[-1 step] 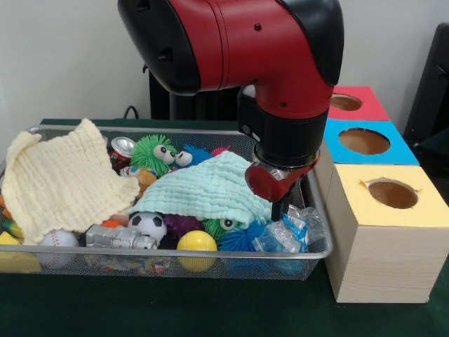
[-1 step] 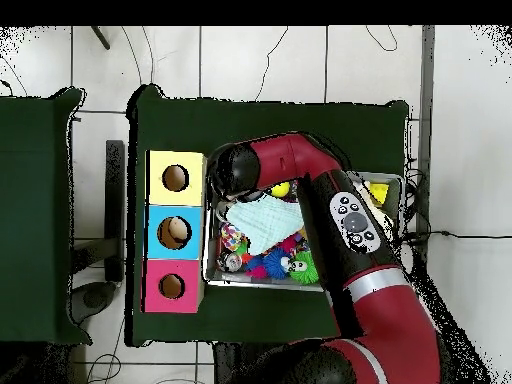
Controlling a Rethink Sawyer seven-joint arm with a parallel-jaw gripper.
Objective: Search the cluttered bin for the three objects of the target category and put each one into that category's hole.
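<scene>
Glossy red arm [image 1: 280, 49] with black joints.

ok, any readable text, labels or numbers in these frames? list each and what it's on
None can be read.
Soda can at the bin's back: red and silver print, too blurred to read.
Clear wrapper at the bin's end nearest the boxes: blue and white markings, no legible words.
Arm's button panel in the overhead view: buttons only, any marks too small.
Yellow, blue and red box tops: plain, no writing.
</scene>
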